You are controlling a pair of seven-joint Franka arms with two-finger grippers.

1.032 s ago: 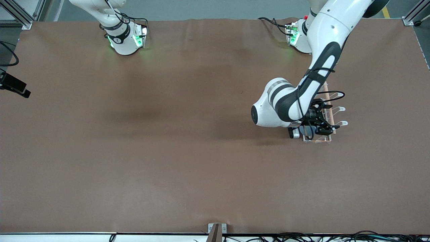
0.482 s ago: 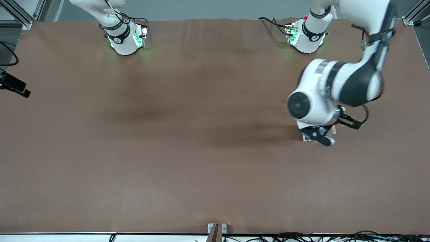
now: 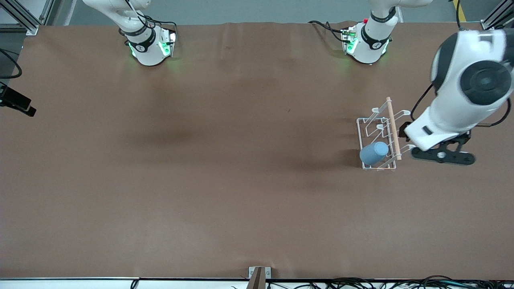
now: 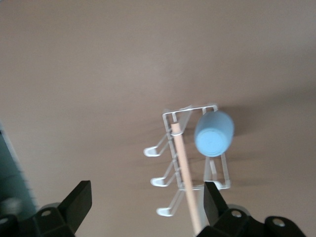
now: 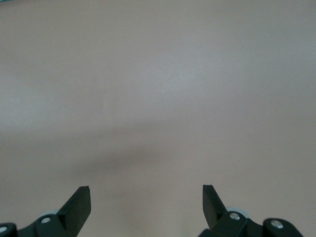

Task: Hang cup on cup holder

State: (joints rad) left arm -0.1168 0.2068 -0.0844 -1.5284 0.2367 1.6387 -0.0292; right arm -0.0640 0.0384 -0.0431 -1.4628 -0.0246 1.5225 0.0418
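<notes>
The light blue cup (image 3: 374, 153) hangs on a prong of the white wire cup holder (image 3: 393, 130), on the prong nearest the front camera. The holder stands toward the left arm's end of the table. My left gripper (image 3: 441, 155) is open and empty, raised in the air beside the holder, over the table toward the left arm's end. The left wrist view shows its open jaws (image 4: 146, 197) above the holder (image 4: 183, 168) and the cup (image 4: 213, 134). My right gripper (image 5: 146, 195) is open and empty over bare table; it shows at the left edge of the front view.
The brown table cover (image 3: 225, 168) lies flat all around. The right arm's base (image 3: 146, 44) and the left arm's base (image 3: 367, 42) stand along the table's edge farthest from the front camera. Cables (image 3: 361, 283) lie past the edge nearest that camera.
My left gripper has let go of the cup, risen and swung off the holder toward the left arm's end. The cup stays on the prong. The right arm has not moved.
</notes>
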